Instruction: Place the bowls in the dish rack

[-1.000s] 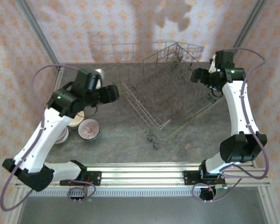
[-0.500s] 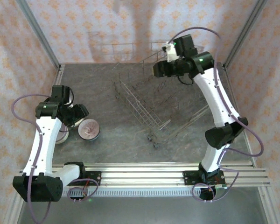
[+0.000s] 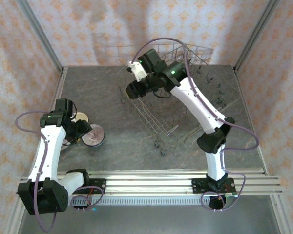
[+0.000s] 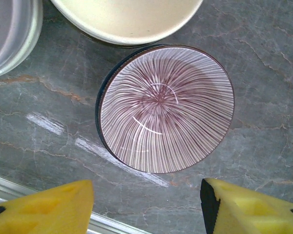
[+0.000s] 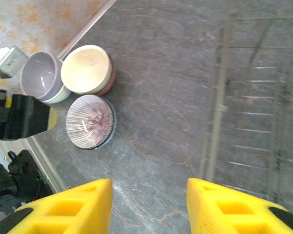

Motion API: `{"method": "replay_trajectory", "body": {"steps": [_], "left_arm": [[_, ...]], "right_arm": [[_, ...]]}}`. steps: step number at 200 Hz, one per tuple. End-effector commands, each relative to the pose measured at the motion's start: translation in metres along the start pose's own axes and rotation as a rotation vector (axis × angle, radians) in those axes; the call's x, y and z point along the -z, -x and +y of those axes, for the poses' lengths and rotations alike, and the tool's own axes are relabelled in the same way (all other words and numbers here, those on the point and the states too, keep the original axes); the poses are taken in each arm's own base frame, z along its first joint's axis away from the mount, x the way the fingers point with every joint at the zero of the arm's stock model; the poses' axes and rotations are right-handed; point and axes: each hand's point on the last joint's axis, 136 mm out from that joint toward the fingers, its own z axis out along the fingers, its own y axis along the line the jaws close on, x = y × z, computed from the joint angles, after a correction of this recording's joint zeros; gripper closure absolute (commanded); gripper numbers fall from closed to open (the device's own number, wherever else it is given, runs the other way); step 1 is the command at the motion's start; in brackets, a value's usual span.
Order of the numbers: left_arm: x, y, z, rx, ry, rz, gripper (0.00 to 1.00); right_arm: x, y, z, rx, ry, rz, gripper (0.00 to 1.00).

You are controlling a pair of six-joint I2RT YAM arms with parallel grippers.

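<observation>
A round ceramic bowl with fine purple-and-white stripes [image 4: 165, 108] sat on the grey marbled table [image 4: 263, 73], well to the left of the large grey wire dish rack [image 3: 185, 105] (and outside it). A cream bowl [image 4: 127, 17] and a pale mauve bowl [image 5: 41, 75] lay just beyond, farther from the rack. The left gripper [image 4: 146, 207] hung over the striped bowl, spread wide and empty. The right gripper [image 5: 149, 204] hovered by the rack's left edge, parted, holding nothing.
</observation>
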Motion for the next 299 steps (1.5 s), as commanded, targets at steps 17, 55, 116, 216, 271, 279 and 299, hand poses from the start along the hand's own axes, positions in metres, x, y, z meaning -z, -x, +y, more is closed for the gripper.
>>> {"method": "replay_trajectory", "body": {"steps": [17, 55, 116, 216, 271, 279, 299], "left_arm": [[-0.02, 0.002, 0.008, 0.016, 0.025, 0.032, 0.4], [-0.034, 0.008, 0.019, 0.008, 0.059, 0.042, 0.44], [-0.047, 0.012, 0.024, -0.008, 0.081, 0.05, 0.48], [-0.059, 0.011, 0.025, -0.03, 0.099, 0.097, 0.55], [-0.058, 0.012, 0.026, -0.022, 0.101, 0.089, 0.56], [-0.057, 0.012, 0.026, -0.022, 0.103, 0.083, 0.56], [-0.057, 0.013, 0.027, -0.02, 0.109, 0.078, 0.56]], "right_arm": [[-0.042, -0.013, 0.041, 0.075, 0.052, 0.077, 0.6], [-0.083, -0.025, 0.069, 0.142, 0.051, 0.124, 0.6], [-0.16, -0.054, 0.072, 0.104, 0.037, 0.218, 0.68], [-0.231, -0.079, 0.07, 0.046, 0.053, 0.268, 0.63], [-0.25, -0.089, 0.068, 0.029, 0.066, 0.288, 0.64], [-0.252, -0.09, 0.069, 0.026, 0.072, 0.292, 0.65], [-0.252, -0.089, 0.074, 0.029, 0.101, 0.292, 0.66]]}}
